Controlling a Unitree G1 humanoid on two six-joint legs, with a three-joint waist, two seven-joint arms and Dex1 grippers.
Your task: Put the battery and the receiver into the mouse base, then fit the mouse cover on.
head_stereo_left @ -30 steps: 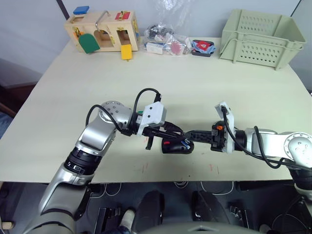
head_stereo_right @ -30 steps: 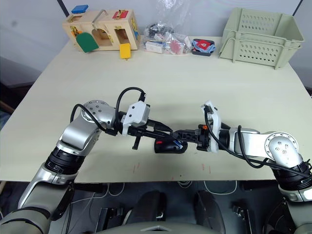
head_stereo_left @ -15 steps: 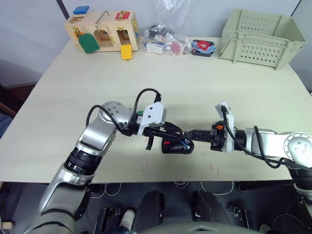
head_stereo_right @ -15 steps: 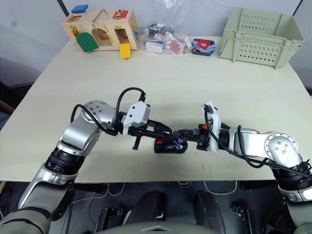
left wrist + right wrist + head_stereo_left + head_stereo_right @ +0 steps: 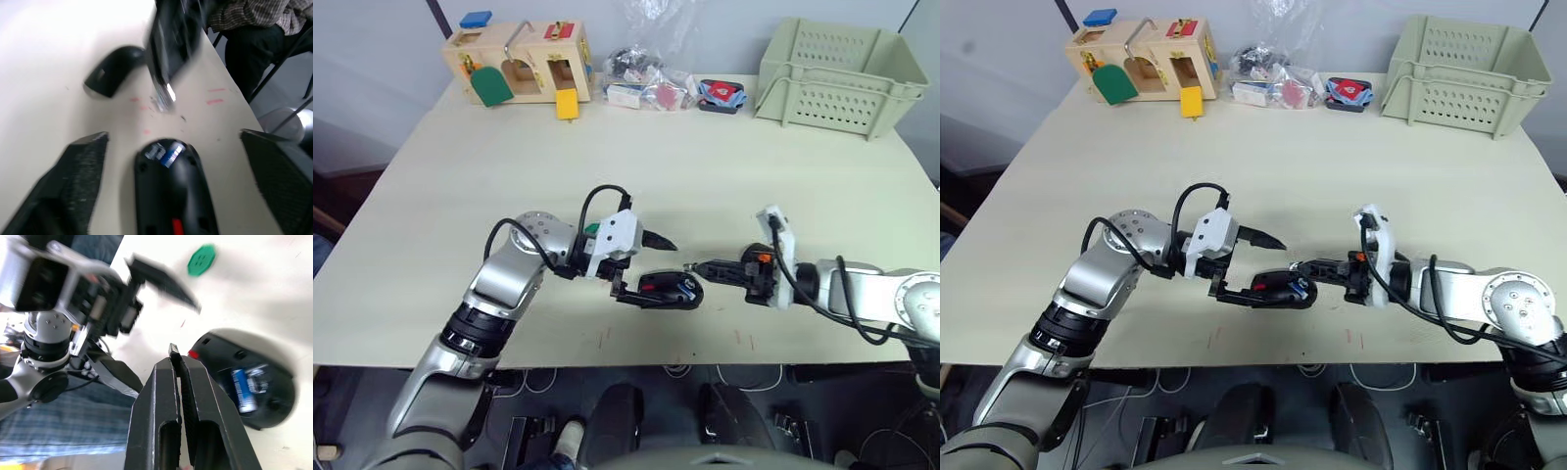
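Black left fingers (image 5: 83, 161) spread wide, straddling mouse base (image 5: 664, 291).

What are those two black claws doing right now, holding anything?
Left gripper: open, fingers straddling the black oval mouse base with the red patch.
Right gripper: shut on the tiny dark grey receiver stub.

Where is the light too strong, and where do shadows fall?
Right wrist view: glare washes the table nearly white, and the mouse base throws a soft grey shadow; the receiver in the right end effector shows dark against it. Left wrist view: the table is similarly bright. Left eye view: even light, only faint shadows on the table.
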